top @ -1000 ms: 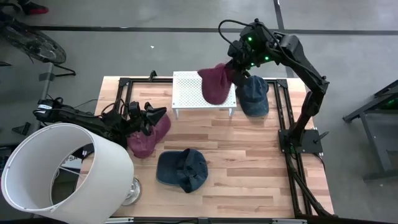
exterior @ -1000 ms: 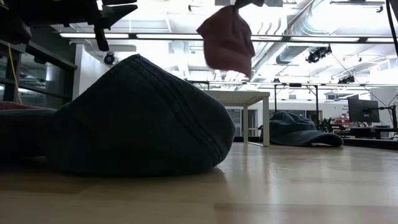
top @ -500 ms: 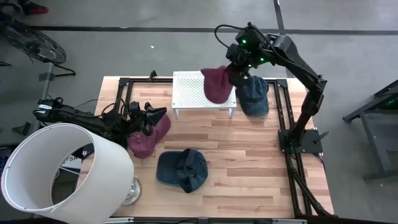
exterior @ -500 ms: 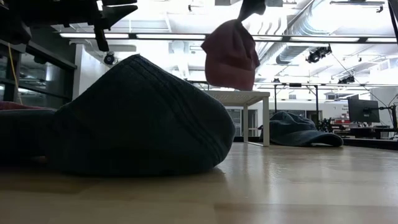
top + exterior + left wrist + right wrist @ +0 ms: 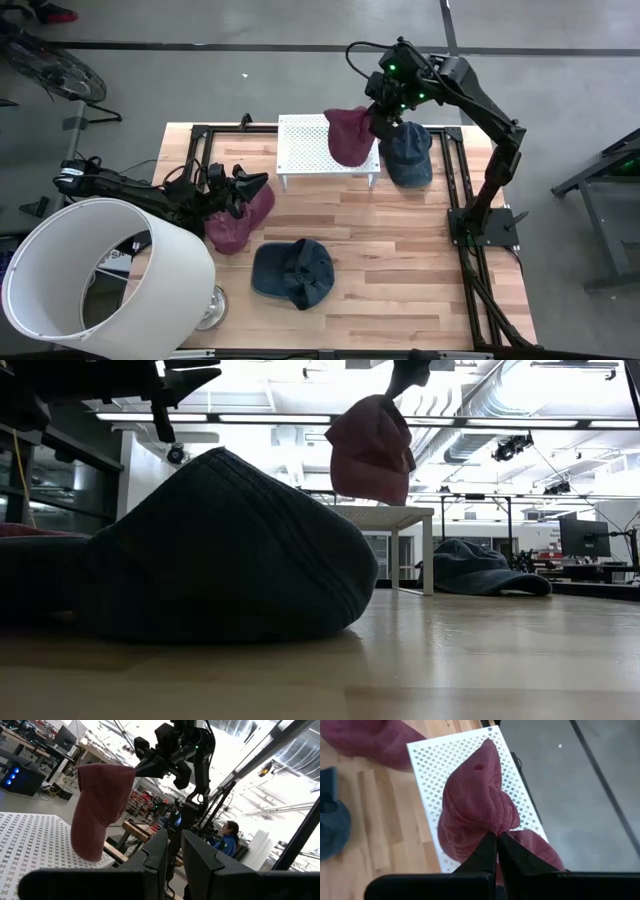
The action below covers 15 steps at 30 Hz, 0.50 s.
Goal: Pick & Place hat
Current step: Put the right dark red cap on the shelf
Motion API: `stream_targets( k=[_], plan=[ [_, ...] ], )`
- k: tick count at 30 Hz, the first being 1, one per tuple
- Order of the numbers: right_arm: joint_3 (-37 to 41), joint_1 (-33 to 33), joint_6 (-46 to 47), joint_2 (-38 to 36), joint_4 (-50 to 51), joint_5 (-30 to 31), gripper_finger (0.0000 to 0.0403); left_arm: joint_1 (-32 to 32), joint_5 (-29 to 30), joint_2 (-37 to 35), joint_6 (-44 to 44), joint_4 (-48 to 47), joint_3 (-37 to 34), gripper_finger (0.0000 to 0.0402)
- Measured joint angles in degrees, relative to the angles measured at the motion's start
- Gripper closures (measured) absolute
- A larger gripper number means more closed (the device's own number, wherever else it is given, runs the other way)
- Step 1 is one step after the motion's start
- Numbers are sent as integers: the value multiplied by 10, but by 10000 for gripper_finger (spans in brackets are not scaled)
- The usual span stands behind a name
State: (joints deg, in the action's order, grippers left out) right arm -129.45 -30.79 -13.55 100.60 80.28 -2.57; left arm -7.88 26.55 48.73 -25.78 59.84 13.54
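My right gripper (image 5: 375, 112) is shut on a maroon hat (image 5: 348, 135), which hangs over the white perforated stand (image 5: 305, 145) at the table's far side. In the low view this hat (image 5: 370, 450) hangs just above the stand top (image 5: 385, 512). My left gripper (image 5: 250, 184) is partly open and waits at the table's left, raised over a second maroon hat (image 5: 232, 222) that lies on the wood. One blue hat (image 5: 292, 272) lies near the table's middle. Another blue hat (image 5: 407, 155) lies right of the stand. My right gripper pinches a bunched fold of the maroon hat's corduroy (image 5: 495, 826) between its two fingers, slanting down from the table's right. The hat hangs below the fingers (image 5: 150, 766), slack, and its lower end (image 5: 90, 852) is close over the stand; whether it touches, I cannot tell.
A large white lampshade (image 5: 100, 280) stands at the table's near left corner, beside the left arm. Black frame rails (image 5: 455, 190) run along the table's sides. Bare wood (image 5: 400, 260) lies right of the near blue hat. A person (image 5: 230, 837) sits in the room beyond.
My right gripper has carried the maroon hat slightly down toward the stand top and a little toward the table's right. The hat has swung a bit below the fingers. The grip has stayed shut.
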Motion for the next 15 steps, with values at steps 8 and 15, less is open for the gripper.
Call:
stream_targets(
  k=[8, 15],
  plan=[
    [-2, 0, 2, -10, -5, 2, 403, 0, 0, 0, -8, 0, 0, 346],
    [-24, 1, 12, -17, 10, -36, 403, 0, 0, 0, -15, 0, 0, 346]
  ],
)
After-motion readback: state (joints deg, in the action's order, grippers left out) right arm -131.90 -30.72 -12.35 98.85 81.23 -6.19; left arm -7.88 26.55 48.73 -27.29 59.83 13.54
